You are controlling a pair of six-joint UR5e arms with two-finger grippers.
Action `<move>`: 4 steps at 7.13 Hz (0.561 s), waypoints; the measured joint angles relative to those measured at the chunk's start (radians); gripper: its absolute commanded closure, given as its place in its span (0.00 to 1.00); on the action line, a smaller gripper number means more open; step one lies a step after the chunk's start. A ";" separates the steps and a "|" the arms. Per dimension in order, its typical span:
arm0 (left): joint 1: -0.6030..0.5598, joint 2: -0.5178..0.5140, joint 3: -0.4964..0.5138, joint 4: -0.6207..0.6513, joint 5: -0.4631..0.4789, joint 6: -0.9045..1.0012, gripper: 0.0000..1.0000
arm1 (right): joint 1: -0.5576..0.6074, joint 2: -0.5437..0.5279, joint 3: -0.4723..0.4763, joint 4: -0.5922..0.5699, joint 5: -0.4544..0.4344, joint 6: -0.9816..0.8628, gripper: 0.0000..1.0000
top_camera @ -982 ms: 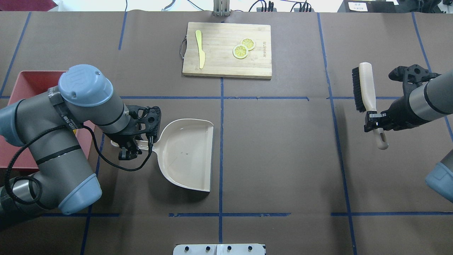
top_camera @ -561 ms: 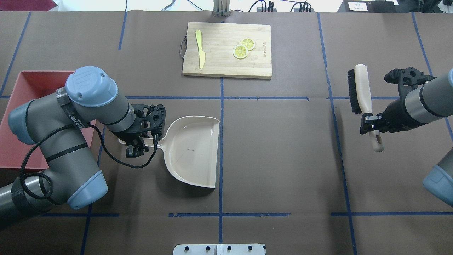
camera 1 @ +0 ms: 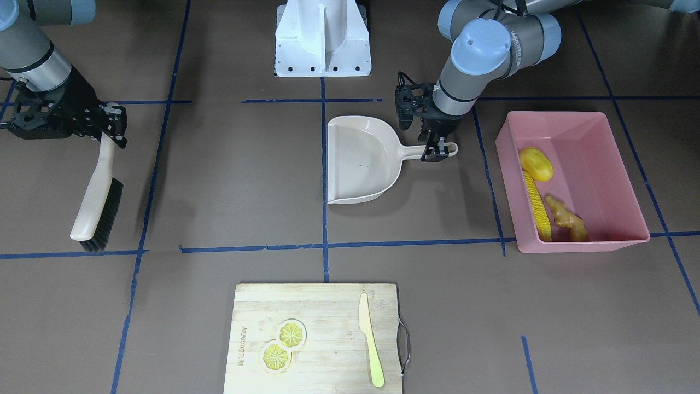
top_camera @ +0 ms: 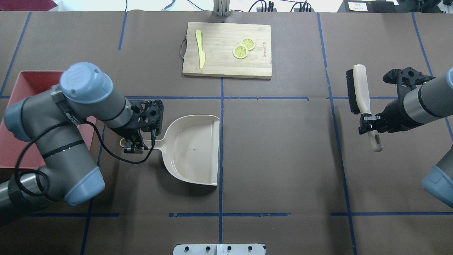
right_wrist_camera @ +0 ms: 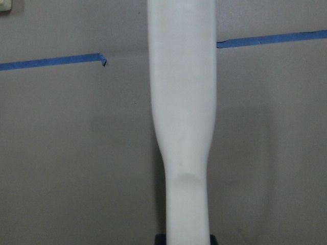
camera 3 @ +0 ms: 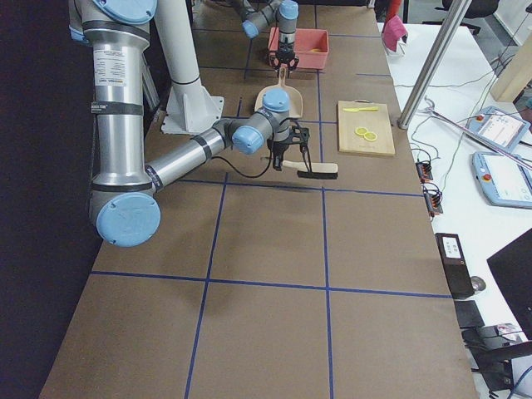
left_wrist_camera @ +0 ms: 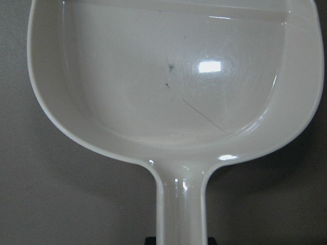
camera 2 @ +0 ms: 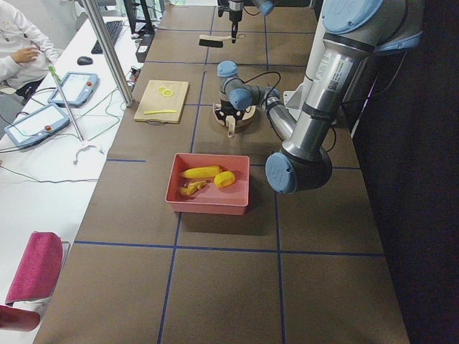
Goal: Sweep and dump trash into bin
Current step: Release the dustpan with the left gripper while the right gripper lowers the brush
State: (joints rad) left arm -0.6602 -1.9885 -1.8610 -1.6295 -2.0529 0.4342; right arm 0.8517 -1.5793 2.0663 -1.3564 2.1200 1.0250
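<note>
- Nudged toward bench centre: empty dustpan (top_camera: 193,152), handle being released by left gripper (top_camera: 134,146), parked flat.
- Right gripper (top_camera: 369,123) clamped on brush (top_camera: 361,85), right edge, idle.
- Trash (camera 1: 538,205) lying in bin (camera 1: 596,158), left edge; likely done.

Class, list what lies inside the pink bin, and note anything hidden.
Inside the bin lie a corn cob, a stubby yellow lump and a ginger root, along the wall nearest the dustpan. The overhead view hides them behind the left arm.
</note>
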 measured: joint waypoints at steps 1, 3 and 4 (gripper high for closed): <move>-0.068 0.028 -0.037 0.004 -0.004 -0.008 0.00 | 0.002 -0.004 0.001 0.000 0.002 -0.005 0.97; -0.296 0.117 -0.062 0.013 -0.054 -0.022 0.01 | 0.005 -0.096 0.013 0.051 0.008 -0.017 0.96; -0.413 0.160 -0.032 0.015 -0.086 -0.033 0.01 | 0.005 -0.207 -0.001 0.175 0.012 -0.022 0.95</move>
State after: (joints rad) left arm -1.0733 -1.8283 -1.8928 -1.6147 -2.1389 0.4016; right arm 0.8571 -1.7865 2.0652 -1.1811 2.1323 1.0030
